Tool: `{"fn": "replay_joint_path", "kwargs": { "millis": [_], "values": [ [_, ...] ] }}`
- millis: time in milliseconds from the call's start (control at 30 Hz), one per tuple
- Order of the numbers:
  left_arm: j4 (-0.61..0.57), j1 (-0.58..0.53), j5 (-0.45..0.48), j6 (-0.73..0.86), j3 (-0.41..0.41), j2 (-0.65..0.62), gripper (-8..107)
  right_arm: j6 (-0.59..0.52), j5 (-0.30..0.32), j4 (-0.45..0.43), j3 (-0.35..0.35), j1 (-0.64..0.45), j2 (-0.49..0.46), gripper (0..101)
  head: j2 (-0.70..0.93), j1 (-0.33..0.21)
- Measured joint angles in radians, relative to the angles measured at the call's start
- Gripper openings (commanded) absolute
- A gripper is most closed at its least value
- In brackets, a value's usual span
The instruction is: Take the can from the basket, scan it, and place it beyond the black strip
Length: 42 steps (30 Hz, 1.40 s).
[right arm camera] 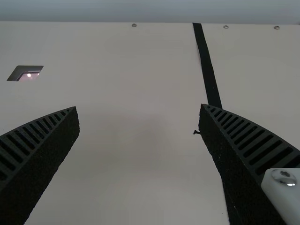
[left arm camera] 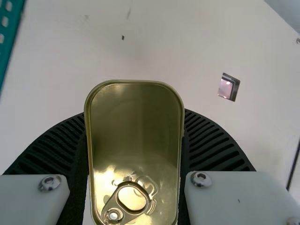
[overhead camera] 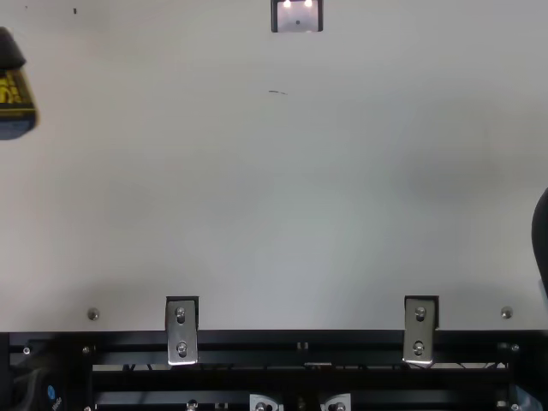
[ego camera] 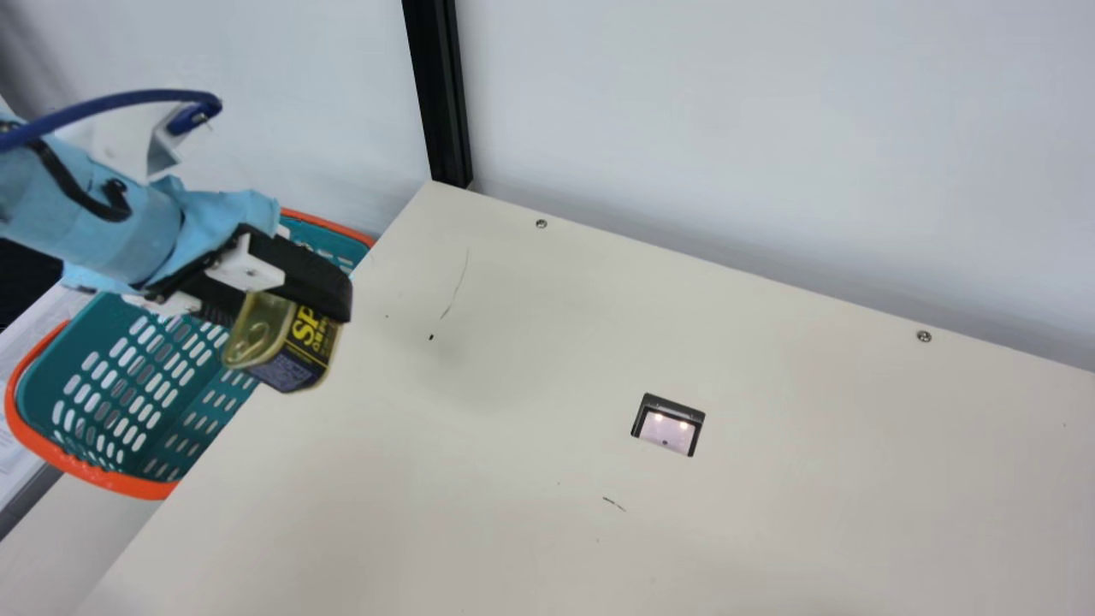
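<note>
can [ego camera: 299,355] out of basket [ego camera: 137,488], grasped by left fingers [ego camera: 312,278], main view's left; right fingers [right arm camera: 51,150] parted; scan, placing beyond strip [right arm camera: 206,61] look undone.

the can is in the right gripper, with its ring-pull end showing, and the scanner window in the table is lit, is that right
Wrong gripper: the main view shows the can in the left gripper. Its ring-pull end does show, and the scanner window is lit.

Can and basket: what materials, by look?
Can: metal, glossy gold-toned where bare, given bright reflections near its pull ring; steel or aluminium, can't tell. Basket: probably moulded plastic, smooth teal with orange rim, judging by its uniform perforations.
</note>
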Motion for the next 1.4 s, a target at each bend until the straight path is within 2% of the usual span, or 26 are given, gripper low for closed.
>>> {"fn": "replay_joint_path", "kwargs": {
  "millis": [433, 833, 1200, 1400],
  "values": [
    [-0.163, -0.119, 0.002, -0.055, 0.184, -0.049, 10, 0.0, 0.0, 0.0, 0.0, 0.0, 0.0, 101, -0.005, 0.005],
    [-0.174, -0.129, -0.002, -0.079, 0.188, -0.054, 10, 0.0, 0.0, 0.0, 0.0, 0.0, 0.0, 101, -0.005, 0.0],
    [-0.338, -0.277, 0.0, -0.143, 0.266, 0.037, 10, 0.0, 0.0, 0.0, 0.0, 0.0, 0.0, 101, 0.0, 0.0],
    [-0.408, -0.337, 0.002, -0.196, 0.28, 0.022, 10, 0.0, 0.0, 0.0, 0.0, 0.0, 0.0, 101, 0.0, 0.0]
  ]
}}
